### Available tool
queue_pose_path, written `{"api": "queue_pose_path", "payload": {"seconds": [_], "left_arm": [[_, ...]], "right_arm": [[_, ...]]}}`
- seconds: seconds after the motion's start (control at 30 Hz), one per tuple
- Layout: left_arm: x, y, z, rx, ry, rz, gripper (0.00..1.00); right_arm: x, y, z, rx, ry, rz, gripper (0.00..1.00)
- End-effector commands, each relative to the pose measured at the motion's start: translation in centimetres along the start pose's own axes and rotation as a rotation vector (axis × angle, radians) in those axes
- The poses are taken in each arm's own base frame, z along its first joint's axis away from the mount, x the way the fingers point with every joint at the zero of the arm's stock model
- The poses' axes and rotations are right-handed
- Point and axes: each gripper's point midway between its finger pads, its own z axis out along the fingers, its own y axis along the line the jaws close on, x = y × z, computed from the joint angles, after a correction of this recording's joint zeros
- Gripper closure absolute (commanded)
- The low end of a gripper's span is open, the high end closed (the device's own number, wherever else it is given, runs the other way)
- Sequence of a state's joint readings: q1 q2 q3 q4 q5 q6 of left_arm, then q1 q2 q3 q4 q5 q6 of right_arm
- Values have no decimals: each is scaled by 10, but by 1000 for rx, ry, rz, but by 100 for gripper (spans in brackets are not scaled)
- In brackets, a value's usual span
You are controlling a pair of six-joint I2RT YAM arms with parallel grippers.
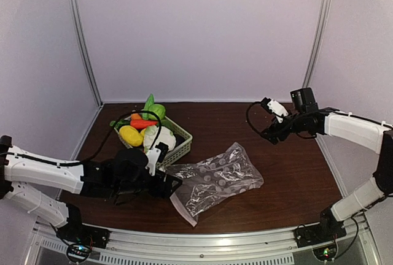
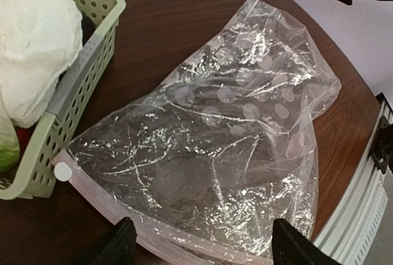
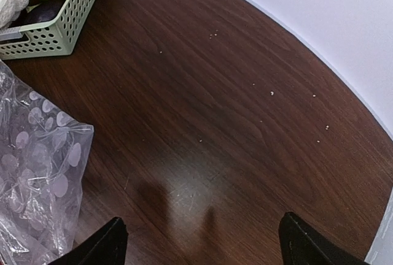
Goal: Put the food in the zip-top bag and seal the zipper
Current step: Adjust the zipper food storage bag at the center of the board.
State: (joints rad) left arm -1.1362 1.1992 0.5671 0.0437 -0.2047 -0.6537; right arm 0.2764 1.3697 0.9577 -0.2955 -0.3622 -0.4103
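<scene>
The tabletop (image 1: 288, 173) is dark brown wood-grain laminate, bounded by white enclosure walls (image 1: 202, 32) at the rear and both sides and by a metal rail (image 1: 215, 243) at the near edge. Bare wood shows between the bag and the right-hand wall. The zip-top bag (image 1: 218, 179) lies flat near the centre, just right of the basket. It is clear, crinkled film printed with pale round dots, and its corner nearest the basket rim is close to touching it. The basket (image 1: 181, 139) is pale green perforated plastic with straight walls and stands left of centre. All the food is inside it: a white cauliflower (image 2: 34, 44), a yellow pepper (image 1: 131, 135), a red-orange chili (image 1: 143, 123) and green pieces (image 1: 153, 108), all glossy. The left tool (image 1: 172, 182) sits low at the bag's near-left edge. Its fingers are spread wide on either side of the zipper edge and hold nothing; contact with the film cannot be determined. The right tool (image 1: 270, 121) is raised above the rear right of the tabletop, well apart from the bag, with its fingers spread wide and empty. The zipper (image 2: 92, 194) is a thin, straight pinkish-white strip along the bag's near short edge. A small round white slider (image 2: 62, 172) sits at the end nearest the basket.
</scene>
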Motion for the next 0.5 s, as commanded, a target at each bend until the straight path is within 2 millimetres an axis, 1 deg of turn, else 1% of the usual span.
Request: {"api": "queue_pose_path", "payload": {"seconds": [0.0,0.1,0.17,0.23,0.27,0.37,0.47], "left_arm": [[-2,-10,14,3,31,-226,23],[11,-1,18,-47,61,-312,23],[24,7,21,-80,81,-362,22],[27,8,25,-97,93,-377,22],[31,10,27,-116,115,-367,23],[36,5,36,-120,158,-359,25],[49,15,38,-211,220,-422,24]], "right_arm": [[8,29,19,-113,86,-30,11],[7,43,28,-182,94,-6,9],[5,49,31,-211,90,5,8],[4,52,34,-226,91,16,7],[2,53,34,-233,87,23,7],[-6,56,28,-254,80,33,7],[-13,57,17,-268,88,41,7]]}}
